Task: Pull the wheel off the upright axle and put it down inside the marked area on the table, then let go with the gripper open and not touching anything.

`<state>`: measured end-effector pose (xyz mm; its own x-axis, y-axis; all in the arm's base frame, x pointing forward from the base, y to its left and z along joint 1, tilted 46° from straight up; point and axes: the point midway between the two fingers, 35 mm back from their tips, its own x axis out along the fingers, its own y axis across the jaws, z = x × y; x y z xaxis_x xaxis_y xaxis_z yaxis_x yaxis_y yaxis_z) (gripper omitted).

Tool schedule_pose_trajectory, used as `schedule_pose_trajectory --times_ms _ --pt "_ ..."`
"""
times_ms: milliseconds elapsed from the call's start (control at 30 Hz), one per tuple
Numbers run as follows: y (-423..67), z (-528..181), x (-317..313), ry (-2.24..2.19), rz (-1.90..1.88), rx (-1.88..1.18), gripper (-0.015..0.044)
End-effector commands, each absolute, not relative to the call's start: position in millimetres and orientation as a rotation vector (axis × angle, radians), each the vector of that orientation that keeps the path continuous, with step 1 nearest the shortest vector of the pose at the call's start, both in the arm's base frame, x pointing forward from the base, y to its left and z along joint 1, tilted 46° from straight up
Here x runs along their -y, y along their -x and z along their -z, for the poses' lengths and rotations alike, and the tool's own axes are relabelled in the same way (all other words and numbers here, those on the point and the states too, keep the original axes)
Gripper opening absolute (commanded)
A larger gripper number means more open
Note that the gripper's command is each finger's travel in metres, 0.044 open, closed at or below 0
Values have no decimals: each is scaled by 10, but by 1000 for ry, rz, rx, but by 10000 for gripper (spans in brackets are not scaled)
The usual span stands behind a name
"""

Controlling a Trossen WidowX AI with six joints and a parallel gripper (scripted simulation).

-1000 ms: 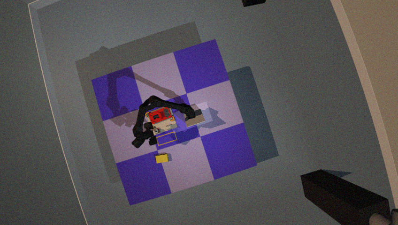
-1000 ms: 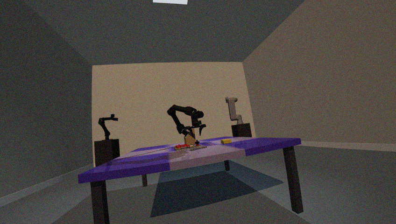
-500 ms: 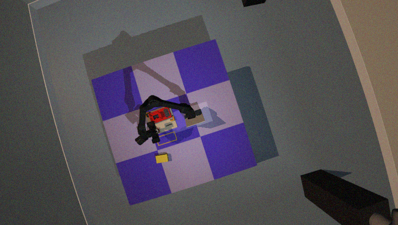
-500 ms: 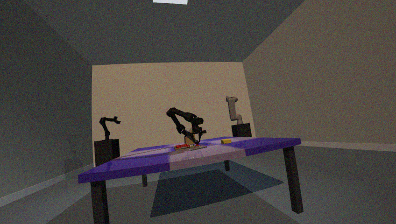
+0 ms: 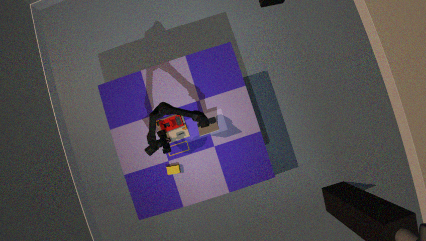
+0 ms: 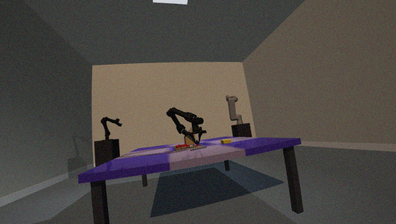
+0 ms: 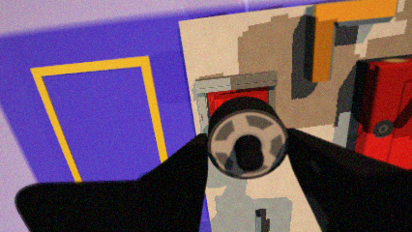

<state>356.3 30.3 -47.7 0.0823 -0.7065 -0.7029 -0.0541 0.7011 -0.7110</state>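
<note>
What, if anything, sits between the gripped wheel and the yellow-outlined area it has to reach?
Nothing visible does. The gripper is shut on the wheel over the board. In the wrist view, only the board's edge and bare purple table lie between the wheel and the marked area beside it. The yellow block sits beyond the area, off the path.
</note>
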Motion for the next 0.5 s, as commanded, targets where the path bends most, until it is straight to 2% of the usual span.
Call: schedule_pose_trajectory --times_ms 0,467 --pt "-3563 465 -325 674 548 -1421 0" --pt "-3561 434 -358 675 547 -1420 0"
